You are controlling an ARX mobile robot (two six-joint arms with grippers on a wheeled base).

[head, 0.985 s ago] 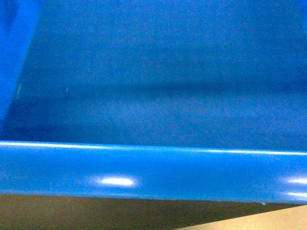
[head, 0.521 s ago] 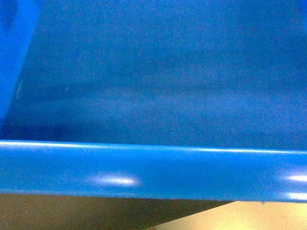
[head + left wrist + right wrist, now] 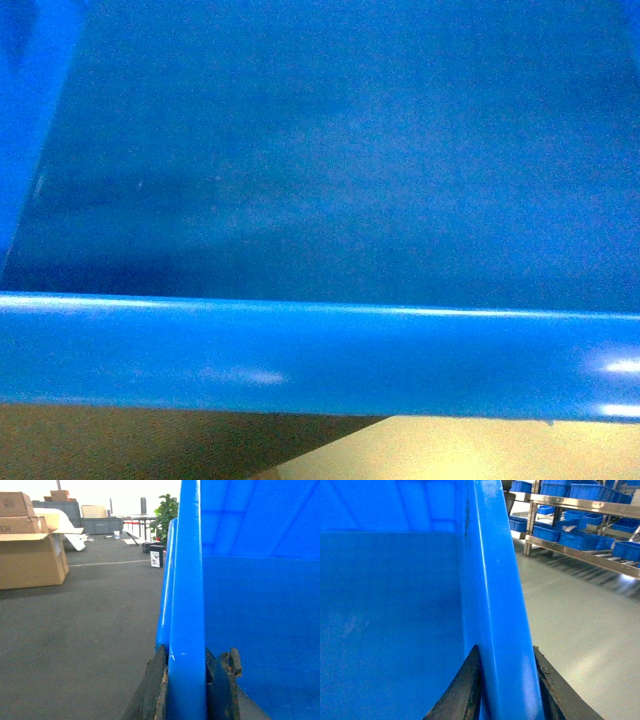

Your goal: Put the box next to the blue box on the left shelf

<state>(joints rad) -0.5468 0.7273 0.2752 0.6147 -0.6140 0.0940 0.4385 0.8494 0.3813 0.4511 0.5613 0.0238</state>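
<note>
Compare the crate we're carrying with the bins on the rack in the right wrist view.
The blue crate fills the view, clamped at its rim by the right gripper; the shelf bins look small, distant, and rest on the metal rack. The crate stands alone; the bins sit in rows. Both are blue.

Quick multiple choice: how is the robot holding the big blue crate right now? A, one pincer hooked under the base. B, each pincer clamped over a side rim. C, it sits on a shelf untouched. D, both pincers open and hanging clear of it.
B: the left pincer and the right pincer each show dark fingers on both sides of the rim of the blue crate.
</note>
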